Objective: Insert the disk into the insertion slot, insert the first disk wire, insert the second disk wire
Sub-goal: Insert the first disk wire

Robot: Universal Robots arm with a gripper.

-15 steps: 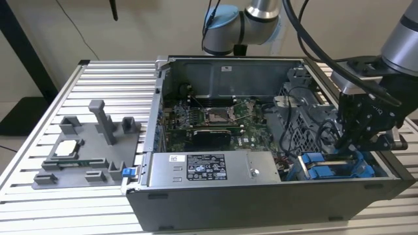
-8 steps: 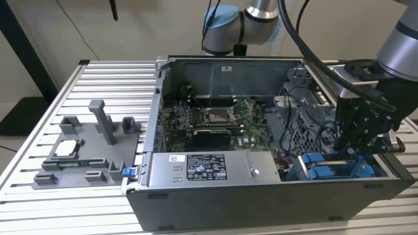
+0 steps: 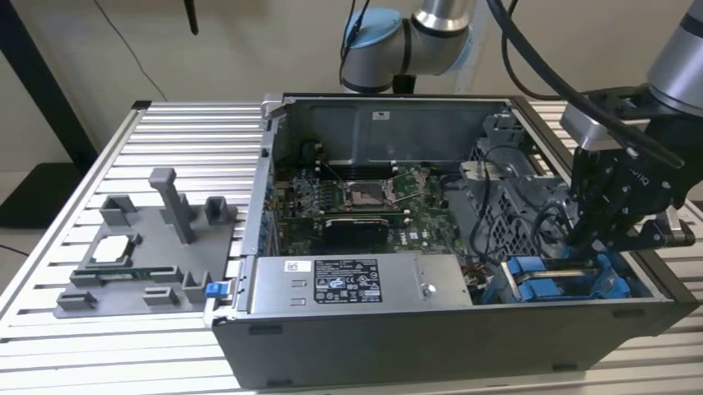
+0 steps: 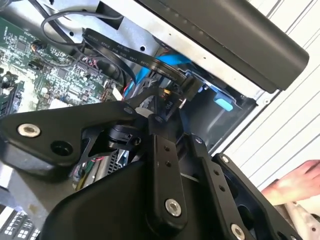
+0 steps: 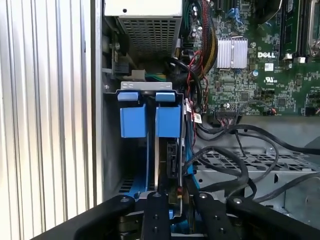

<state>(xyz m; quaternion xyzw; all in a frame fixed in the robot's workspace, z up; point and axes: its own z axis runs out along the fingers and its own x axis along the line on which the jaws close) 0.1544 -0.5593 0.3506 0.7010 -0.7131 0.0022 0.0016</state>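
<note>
The disk (image 5: 167, 122) stands on edge in its blue carrier inside the insertion slot (image 5: 148, 86), a grey metal cage with blue rails at the case's corner. In the exterior view the disk (image 3: 555, 280) shows as blue plastic under my gripper (image 3: 593, 243), which reaches down into the cage. My fingertips (image 4: 156, 118) sit close together, pinching a small black connector (image 5: 173, 155) at the disk's edge. A flat black wire (image 4: 115, 47) curves down to that spot. In the first wrist view my gripper (image 5: 172, 182) hangs right over the connector. What lies below the connector is hidden.
The open computer case (image 3: 439, 346) lies on a slatted metal table (image 3: 187, 132). The silver power-supply box (image 3: 351, 284) is next to the cage, with the motherboard (image 3: 363, 197) behind. Loose black cables (image 5: 235, 170) crowd the cage. A person's hand (image 4: 295, 185) rests outside the case. A grey fixture (image 3: 143, 255) stands at the exterior view's left.
</note>
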